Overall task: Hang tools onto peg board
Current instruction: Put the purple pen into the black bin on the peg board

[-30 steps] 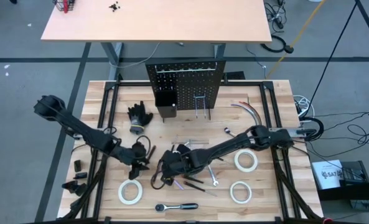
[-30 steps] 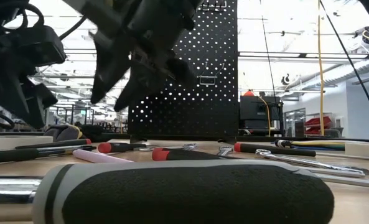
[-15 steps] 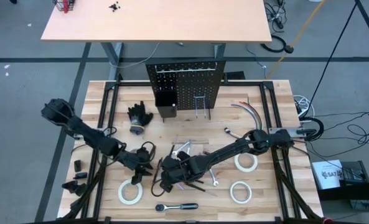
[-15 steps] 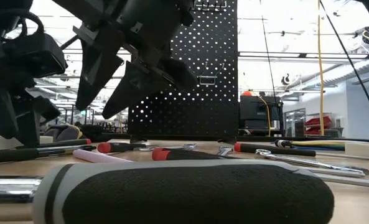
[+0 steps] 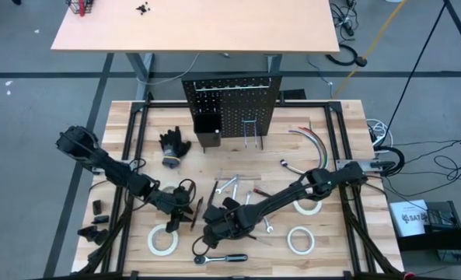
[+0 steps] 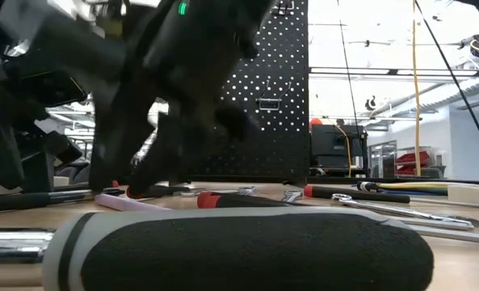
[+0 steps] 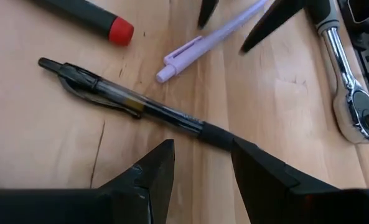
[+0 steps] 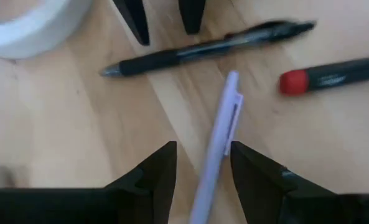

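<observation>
Both arms crowd the tabletop's near edge, left gripper [image 7: 200, 163] open over a black pen [image 7: 131, 102], right gripper [image 8: 203, 165] open over a lilac pen [image 8: 220, 134], apparently lining up picks, while the peg board [image 5: 232, 107] waits at the far edge.

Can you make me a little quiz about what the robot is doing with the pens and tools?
1. True or false: the right gripper has its open fingers on either side of the lilac pen.
2. What lies just ahead of the left gripper? A) black pen B) a glove C) a tape roll
3. Is the ratchet hanging on the peg board yet?

Key: 1 true. 2 A. 3 No, it lies on the table.
</observation>
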`<action>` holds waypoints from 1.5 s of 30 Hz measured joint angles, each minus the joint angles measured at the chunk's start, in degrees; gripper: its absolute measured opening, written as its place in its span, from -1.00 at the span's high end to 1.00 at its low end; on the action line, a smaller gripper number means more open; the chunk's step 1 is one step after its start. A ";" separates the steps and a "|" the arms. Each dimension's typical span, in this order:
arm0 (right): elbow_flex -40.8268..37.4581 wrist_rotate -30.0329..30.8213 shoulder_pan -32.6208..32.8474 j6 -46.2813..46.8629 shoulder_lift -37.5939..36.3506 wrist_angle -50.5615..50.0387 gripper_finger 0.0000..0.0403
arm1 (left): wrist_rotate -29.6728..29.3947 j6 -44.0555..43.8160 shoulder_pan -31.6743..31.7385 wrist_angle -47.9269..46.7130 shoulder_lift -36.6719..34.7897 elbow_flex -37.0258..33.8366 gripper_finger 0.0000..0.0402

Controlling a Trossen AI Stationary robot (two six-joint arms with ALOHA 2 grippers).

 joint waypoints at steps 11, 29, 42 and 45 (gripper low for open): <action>0.48 1.06 1.37 3.88 4.24 -3.96 0.90 | 0.27 -1.44 0.00 0.31 -0.02 0.00 0.19; -0.13 3.23 -0.63 -0.16 1.21 -1.89 0.97 | -2.97 9.79 3.35 7.09 -0.04 0.00 0.19; -0.15 3.62 -1.58 -2.51 1.24 0.16 0.96 | -1.21 29.12 6.29 7.48 3.39 0.68 0.19; -0.15 3.65 -1.56 -2.53 1.24 0.36 0.96 | -1.08 28.61 6.28 7.93 5.79 0.69 0.19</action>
